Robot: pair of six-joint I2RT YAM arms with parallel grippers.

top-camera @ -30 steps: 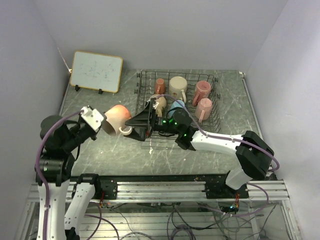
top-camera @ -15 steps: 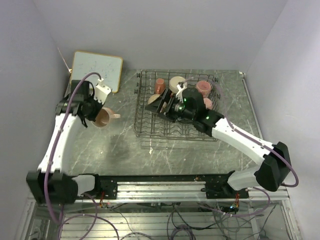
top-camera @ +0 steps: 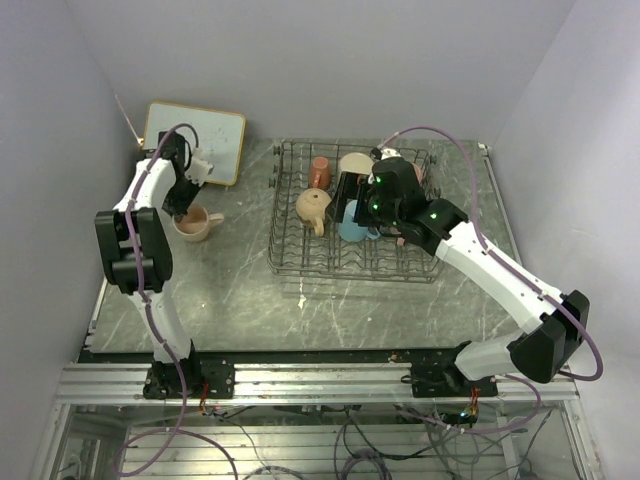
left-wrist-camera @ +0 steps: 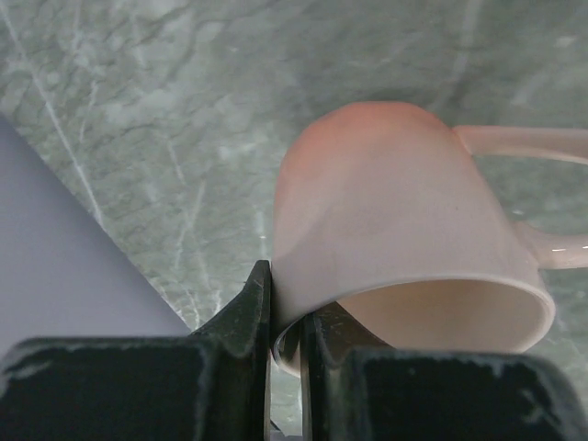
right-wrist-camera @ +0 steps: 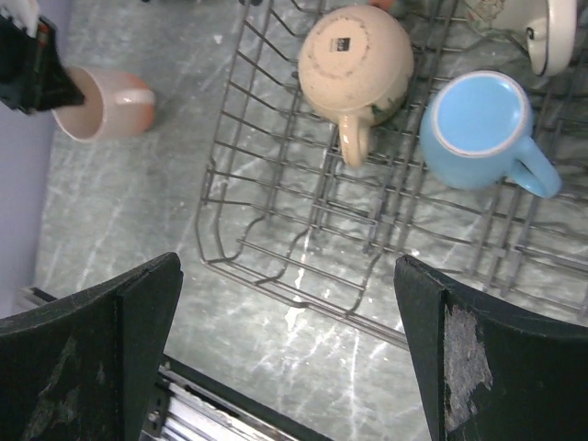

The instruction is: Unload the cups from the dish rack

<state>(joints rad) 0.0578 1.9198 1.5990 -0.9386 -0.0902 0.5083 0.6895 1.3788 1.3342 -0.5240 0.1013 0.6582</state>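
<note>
My left pincer is narrow, clamped on the rim wall of a pale pink ceramic mug with a handle, one finger inside and one outside. That mug is out of the rack, mouth up, low over the grey-green marbled table on the left side, near the wood-framed whiteboard. I can't tell whether its base touches the table. Its handle points towards the rack.

My right pincer is spread wide, holds nothing, and hangs above the dark wire dish rack over its middle.

In the rack:
- A tan ceramic mug sits bottom-up in the left part, handle towards the near side.
- A light blue ceramic mug sits just beside it on the right, bottom facing my wrist camera.
- A salmon mug and a cream mug sit in the far row.

My right arm hides the rack's right end.
</note>
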